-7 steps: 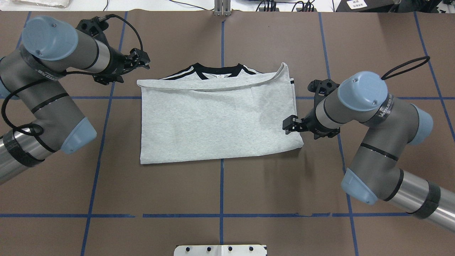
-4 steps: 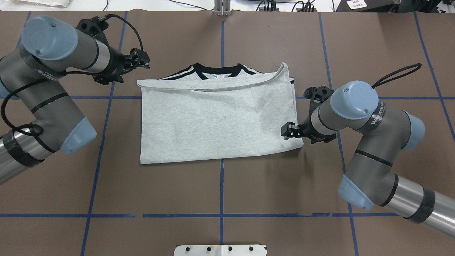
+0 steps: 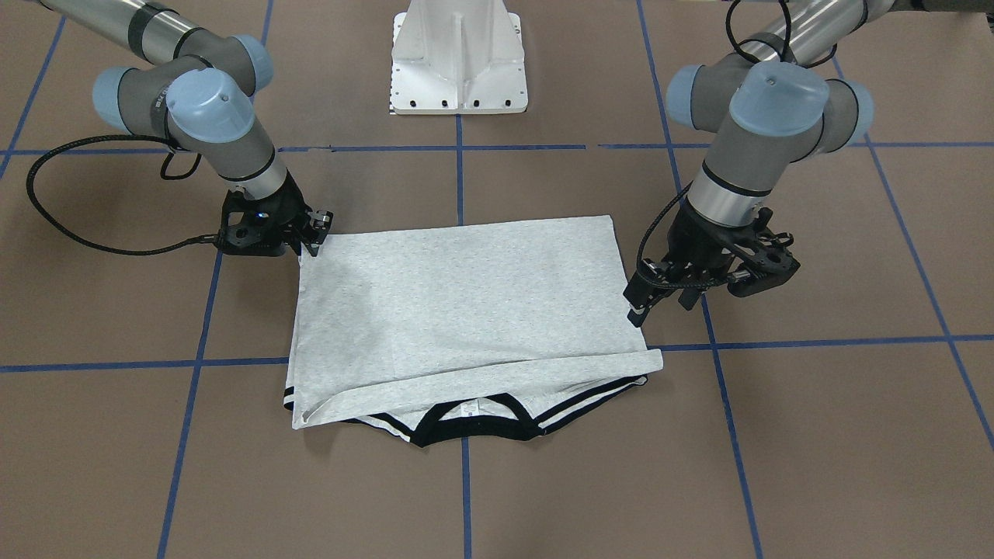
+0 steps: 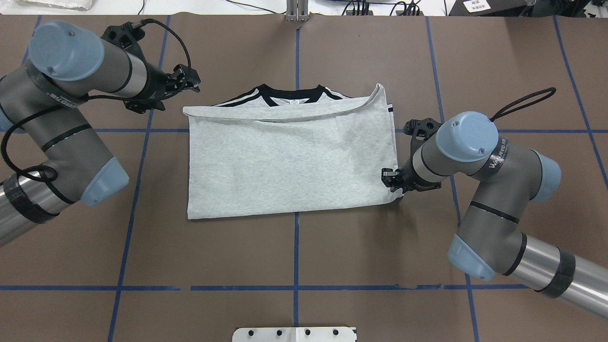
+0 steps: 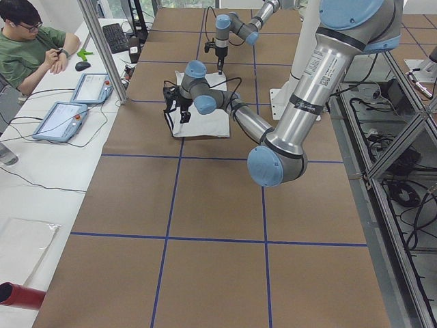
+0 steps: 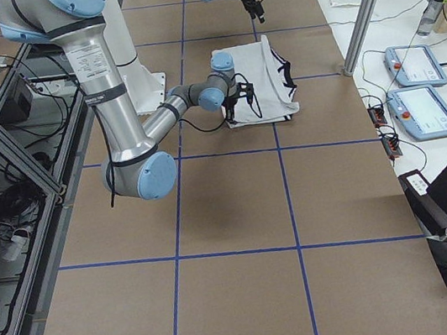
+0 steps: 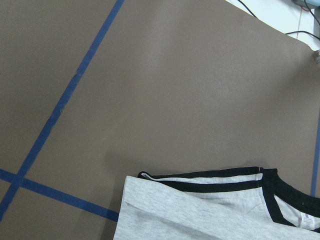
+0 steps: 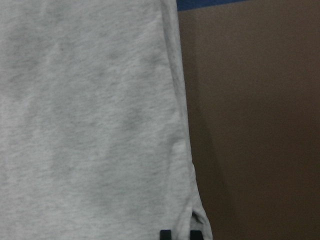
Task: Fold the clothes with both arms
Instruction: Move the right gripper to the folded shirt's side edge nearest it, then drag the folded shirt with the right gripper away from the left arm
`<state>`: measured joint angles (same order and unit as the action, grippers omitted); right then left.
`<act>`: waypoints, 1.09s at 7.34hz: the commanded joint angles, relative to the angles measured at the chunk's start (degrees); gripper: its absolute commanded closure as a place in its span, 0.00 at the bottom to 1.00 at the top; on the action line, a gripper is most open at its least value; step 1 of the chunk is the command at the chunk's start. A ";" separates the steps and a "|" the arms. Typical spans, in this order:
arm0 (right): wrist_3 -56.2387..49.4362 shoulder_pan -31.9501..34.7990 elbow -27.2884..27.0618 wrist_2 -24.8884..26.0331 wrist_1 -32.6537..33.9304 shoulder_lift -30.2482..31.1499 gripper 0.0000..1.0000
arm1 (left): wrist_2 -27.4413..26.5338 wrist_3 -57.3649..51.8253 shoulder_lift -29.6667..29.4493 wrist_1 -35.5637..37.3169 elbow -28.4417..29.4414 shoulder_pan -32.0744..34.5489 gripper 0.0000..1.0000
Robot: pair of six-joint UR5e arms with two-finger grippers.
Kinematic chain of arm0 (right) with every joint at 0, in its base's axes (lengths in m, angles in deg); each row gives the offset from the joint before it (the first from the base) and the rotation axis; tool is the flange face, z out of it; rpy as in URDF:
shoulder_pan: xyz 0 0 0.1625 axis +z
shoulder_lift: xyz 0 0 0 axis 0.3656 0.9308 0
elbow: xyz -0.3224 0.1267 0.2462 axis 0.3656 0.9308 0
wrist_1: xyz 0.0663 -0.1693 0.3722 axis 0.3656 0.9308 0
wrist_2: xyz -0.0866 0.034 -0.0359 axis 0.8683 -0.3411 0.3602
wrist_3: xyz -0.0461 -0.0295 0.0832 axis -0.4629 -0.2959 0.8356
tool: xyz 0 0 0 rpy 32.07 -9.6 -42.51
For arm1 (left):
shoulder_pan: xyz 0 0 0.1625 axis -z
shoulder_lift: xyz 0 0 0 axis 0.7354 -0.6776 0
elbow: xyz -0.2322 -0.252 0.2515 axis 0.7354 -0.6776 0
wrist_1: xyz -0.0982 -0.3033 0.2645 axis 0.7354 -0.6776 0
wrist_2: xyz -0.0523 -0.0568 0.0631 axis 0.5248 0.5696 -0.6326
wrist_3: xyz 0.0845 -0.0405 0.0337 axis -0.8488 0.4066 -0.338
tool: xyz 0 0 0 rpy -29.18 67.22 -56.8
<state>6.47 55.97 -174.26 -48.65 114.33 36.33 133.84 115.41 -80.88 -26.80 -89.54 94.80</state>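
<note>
Brown blue-taped table (image 4: pixel 294 266) | folded heather-grey T-shirt (image 4: pixel 289 161) lies centre, black collar away from robot | right gripper (image 4: pixel 392 179) at its near right corner, seemingly pinching cloth for another fold | left gripper (image 4: pixel 187 80) parked off far left corner, jaws apparently apart, empty

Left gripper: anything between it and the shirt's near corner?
Nothing visible. The left gripper hangs off the shirt beyond its collar-side corner, with only bare table between them. The right gripper is already at the opposite corner.
</note>
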 commanded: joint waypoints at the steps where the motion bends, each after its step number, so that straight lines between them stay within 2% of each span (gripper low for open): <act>1: -0.04 0.37 -1.62 -0.77 0.21 0.60 1.00 | -0.03 -0.01 0.00 0.00 0.04 0.00 0.01; 2: -0.21 0.55 -4.24 -0.69 0.30 3.22 1.00 | -0.03 -0.01 0.00 0.00 0.04 0.00 0.01; 5: -1.79 0.37 -20.47 -0.77 0.21 18.57 1.00 | -0.12 0.07 -0.09 0.00 0.04 -0.09 0.01; 6: -1.80 -1.46 -24.96 -1.12 0.21 23.59 1.00 | -0.12 0.07 0.00 0.00 0.04 -0.18 0.01; 8: -1.62 -9.25 -29.72 -4.62 0.21 31.42 1.00 | -0.21 0.07 -0.09 0.00 -0.22 -0.18 0.01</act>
<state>4.79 51.22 -200.50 -51.28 114.58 62.72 133.66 115.48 -80.94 -26.80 -89.61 94.65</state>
